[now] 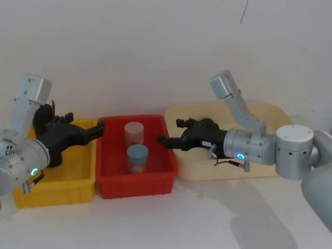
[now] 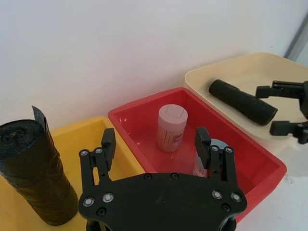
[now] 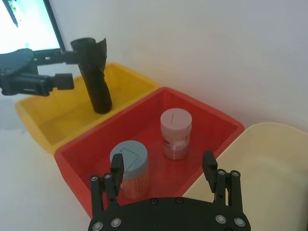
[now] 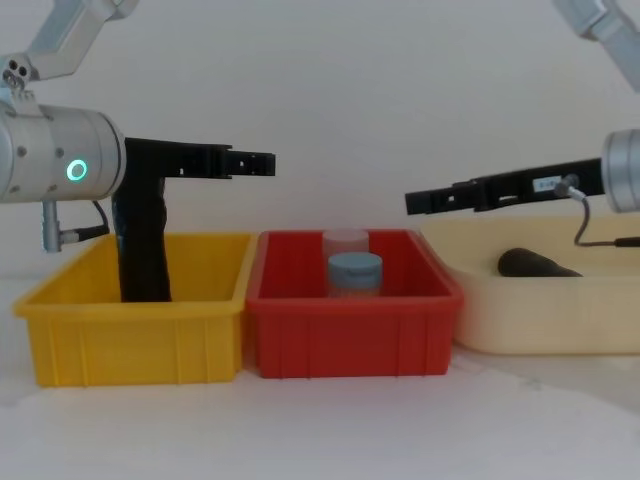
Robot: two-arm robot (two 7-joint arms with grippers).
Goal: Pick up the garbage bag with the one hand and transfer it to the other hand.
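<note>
A smooth black roll lies on its side in the cream tray (image 2: 226,67); the chest view shows the roll (image 4: 535,264) low behind the tray's wall. My right gripper (image 1: 170,131), with the bluish ring light, hovers open over the tray's left edge, fingers pointing at the red bin, and holds nothing. From the left wrist, the right gripper (image 2: 272,109) sits just beside the roll's end, not touching it. My left gripper (image 1: 98,128), with the green ring light, hangs open and empty above the yellow bin's right side.
The garbage bag, a black roll (image 4: 140,240) with a ragged top, stands upright in the yellow bin (image 1: 57,194), behind my left gripper. The red bin (image 1: 137,185) between the arms holds a blue-lidded jar (image 1: 138,158) and a pink jar (image 1: 134,134). A white wall is close behind.
</note>
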